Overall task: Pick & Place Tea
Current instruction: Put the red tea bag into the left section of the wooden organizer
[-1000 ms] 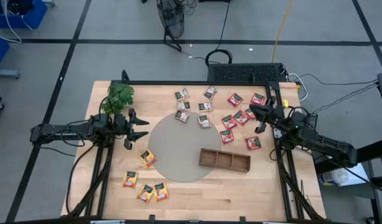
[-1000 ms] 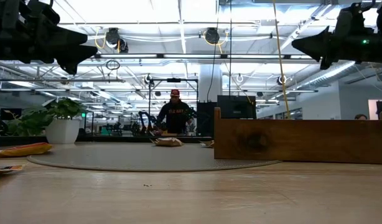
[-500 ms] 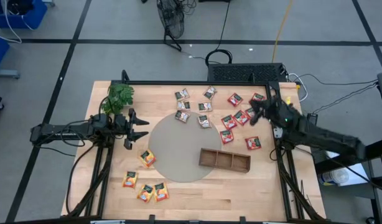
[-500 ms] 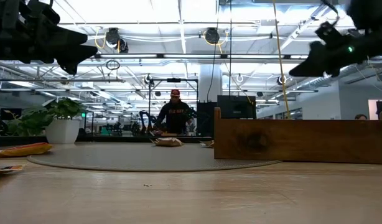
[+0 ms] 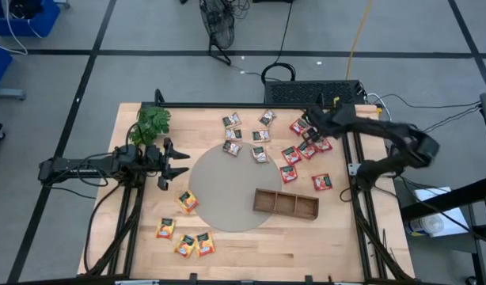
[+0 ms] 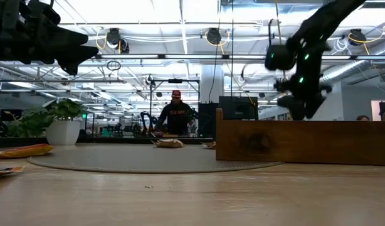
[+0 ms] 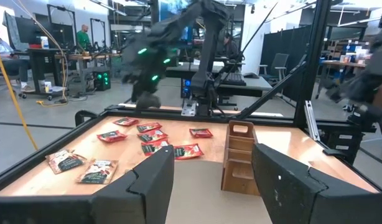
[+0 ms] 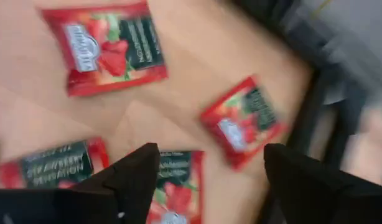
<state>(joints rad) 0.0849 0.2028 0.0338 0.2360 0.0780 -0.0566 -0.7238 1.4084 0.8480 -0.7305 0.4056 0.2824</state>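
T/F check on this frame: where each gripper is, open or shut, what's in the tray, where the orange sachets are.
1. The right gripper is over the red sachets at the table's far right part. True.
2. The right gripper is shut on a sachet. False: in the right wrist view its fingers stand apart above the red sachets, with nothing between them.
3. The wooden tray holds several sachets. False: its compartments look empty.
4. The left gripper is open, beside the round grey mat. True.
5. The orange-yellow sachets lie next to the green sprig. False: they lie at the near left part of the table, away from the sprig.
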